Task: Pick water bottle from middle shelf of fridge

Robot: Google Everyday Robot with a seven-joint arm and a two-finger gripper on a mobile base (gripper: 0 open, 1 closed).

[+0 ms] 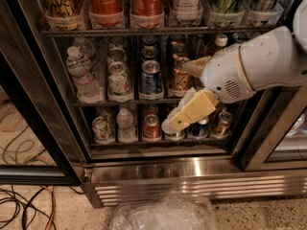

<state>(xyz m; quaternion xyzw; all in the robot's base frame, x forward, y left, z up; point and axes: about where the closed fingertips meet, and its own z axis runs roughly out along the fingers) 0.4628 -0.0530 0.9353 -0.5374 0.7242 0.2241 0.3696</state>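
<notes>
The large glass-doored fridge (192,172), with black door frames and a brushed steel base grille, fills the scene. The clear ribbed plastic water bottle (81,76) with a white screw cap stands upright at the far left end of the thin dark wire middle shelf (98,103), beside a pale printed can (118,79) and a blue can (151,77) further right. The white arm reaches in from the right, and its gripper (179,95) with tan fingers hangs in front of the right half of the middle shelf, well apart from the water bottle. Its fingers are spread, one high and one low, with a dark gold-printed can (179,79) showing between them. Tall red cola cans (105,0) stand on the rack above. Crumpled clear plastic (163,213) lies on the near floor.
</notes>
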